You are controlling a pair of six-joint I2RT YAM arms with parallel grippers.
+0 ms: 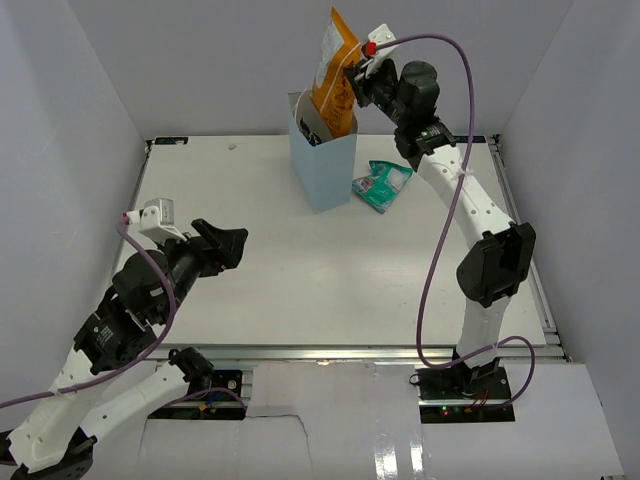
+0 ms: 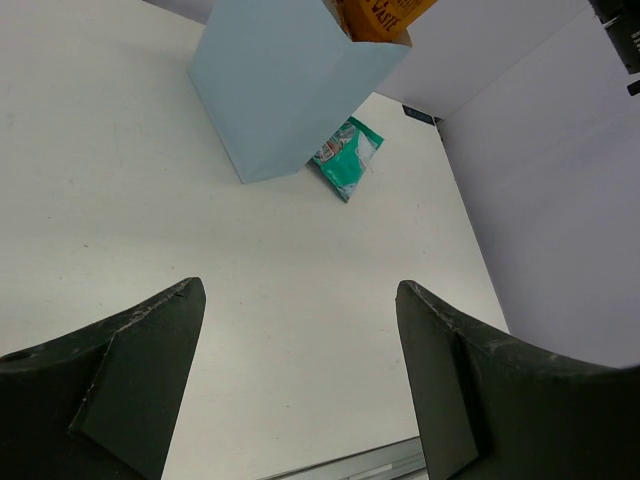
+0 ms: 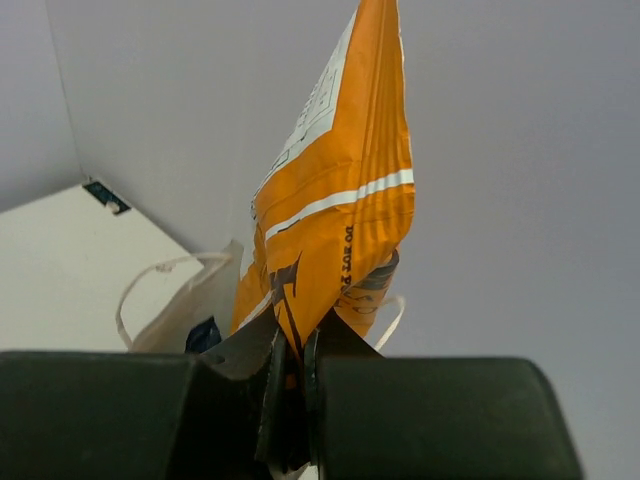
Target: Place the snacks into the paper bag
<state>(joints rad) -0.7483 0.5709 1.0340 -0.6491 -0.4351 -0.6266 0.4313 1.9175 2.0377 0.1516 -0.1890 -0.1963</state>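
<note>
The pale blue paper bag (image 1: 322,165) stands upright at the back of the table, also in the left wrist view (image 2: 285,85). My right gripper (image 1: 358,82) is shut on the large orange chip bag (image 1: 335,75), whose lower end sits inside the bag's mouth and whose top rises above it. In the right wrist view the orange chip bag (image 3: 335,210) is pinched between the fingers (image 3: 345,340), with a white loop handle (image 3: 150,280) and a dark blue packet (image 3: 203,335) below. A teal pouch (image 1: 383,184) lies on the table right of the bag. My left gripper (image 1: 232,247) stands open and holds nothing.
White walls close in the table on the left, back and right. The table's (image 1: 300,290) metal front rail (image 1: 330,352) runs between the arm bases. The right arm arches high over the table's right side.
</note>
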